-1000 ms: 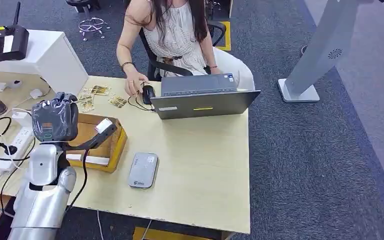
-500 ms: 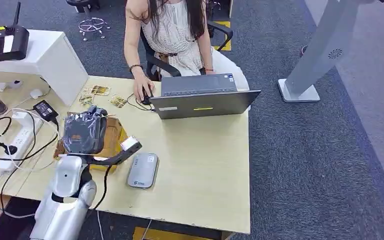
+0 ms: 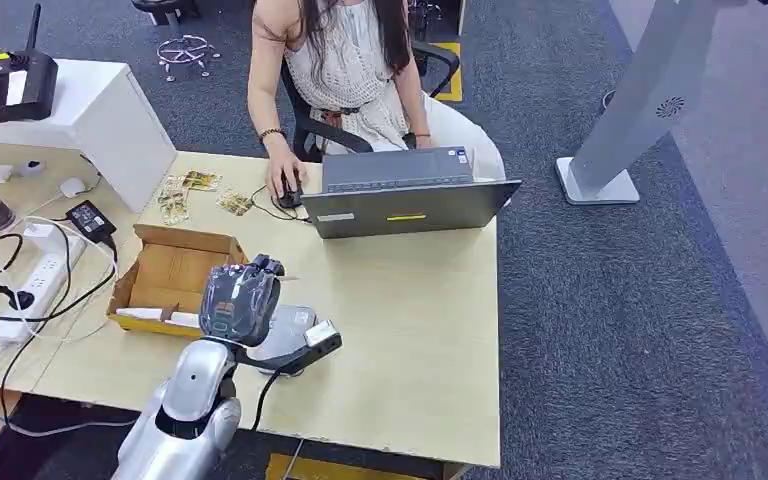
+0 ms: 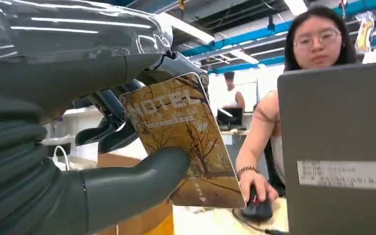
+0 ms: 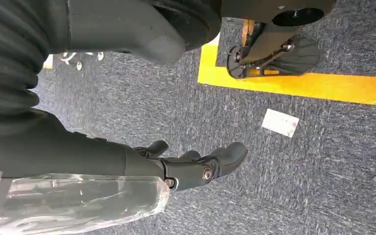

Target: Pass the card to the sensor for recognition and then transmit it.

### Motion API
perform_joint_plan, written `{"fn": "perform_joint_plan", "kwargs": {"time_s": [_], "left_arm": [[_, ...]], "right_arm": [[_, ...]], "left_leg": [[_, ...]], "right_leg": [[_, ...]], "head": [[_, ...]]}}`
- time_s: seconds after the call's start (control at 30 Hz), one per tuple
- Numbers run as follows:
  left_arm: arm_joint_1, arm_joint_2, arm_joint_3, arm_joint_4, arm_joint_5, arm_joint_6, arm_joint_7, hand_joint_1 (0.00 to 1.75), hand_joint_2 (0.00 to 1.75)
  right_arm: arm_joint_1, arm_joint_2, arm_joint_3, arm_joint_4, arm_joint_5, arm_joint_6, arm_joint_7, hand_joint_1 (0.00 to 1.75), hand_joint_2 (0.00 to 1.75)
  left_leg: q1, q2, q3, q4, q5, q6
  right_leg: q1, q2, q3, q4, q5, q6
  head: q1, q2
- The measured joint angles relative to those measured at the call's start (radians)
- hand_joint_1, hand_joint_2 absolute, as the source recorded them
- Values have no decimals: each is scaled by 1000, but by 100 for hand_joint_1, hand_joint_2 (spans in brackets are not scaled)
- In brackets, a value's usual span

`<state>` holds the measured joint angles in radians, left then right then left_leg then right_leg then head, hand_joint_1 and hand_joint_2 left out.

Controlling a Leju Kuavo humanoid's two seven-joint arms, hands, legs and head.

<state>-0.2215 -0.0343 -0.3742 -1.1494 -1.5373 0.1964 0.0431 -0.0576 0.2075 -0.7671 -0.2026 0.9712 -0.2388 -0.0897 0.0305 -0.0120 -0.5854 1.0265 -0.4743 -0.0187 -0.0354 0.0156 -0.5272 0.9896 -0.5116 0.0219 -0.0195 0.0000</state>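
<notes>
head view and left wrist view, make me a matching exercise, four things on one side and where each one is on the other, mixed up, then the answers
Things:
1. card
2. grey sensor
3. laptop
4. cardboard box

Places:
A. open on the table's far edge, before the seated person
B. held in the left hand
C. on the table under the left hand, partly hidden
D. on the table to the left of the left hand

Pairs: 1-B, 2-C, 3-A, 4-D
</notes>
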Motion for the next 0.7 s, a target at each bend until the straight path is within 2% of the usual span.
{"fn": "perform_joint_plan", "kwargs": {"time_s": [0.13, 0.47, 0.7], "left_arm": [[0, 0, -1, 26, 0, -68, 38, 175, 175], [2, 1, -2, 127, 2, -174, 71, 175, 175], [5, 5, -14, 161, 3, -190, 72, 175, 175]], "right_arm": [[0, 0, 0, 0, 4, 2, 2, 0, 175], [-1, 0, 0, 0, 26, 12, 10, 0, 175], [-2, -1, 0, -1, 32, 19, 12, 0, 175]], "left_leg": [[0, 0, 0, 0, 0, 0], [0, 0, 0, 0, 0, 0], [0, 0, 0, 0, 0, 0]], "right_leg": [[0, 0, 0, 0, 0, 0], [0, 0, 0, 0, 0, 0], [0, 0, 0, 0, 0, 0]], "head": [[0, 0], [0, 0], [0, 0]]}}
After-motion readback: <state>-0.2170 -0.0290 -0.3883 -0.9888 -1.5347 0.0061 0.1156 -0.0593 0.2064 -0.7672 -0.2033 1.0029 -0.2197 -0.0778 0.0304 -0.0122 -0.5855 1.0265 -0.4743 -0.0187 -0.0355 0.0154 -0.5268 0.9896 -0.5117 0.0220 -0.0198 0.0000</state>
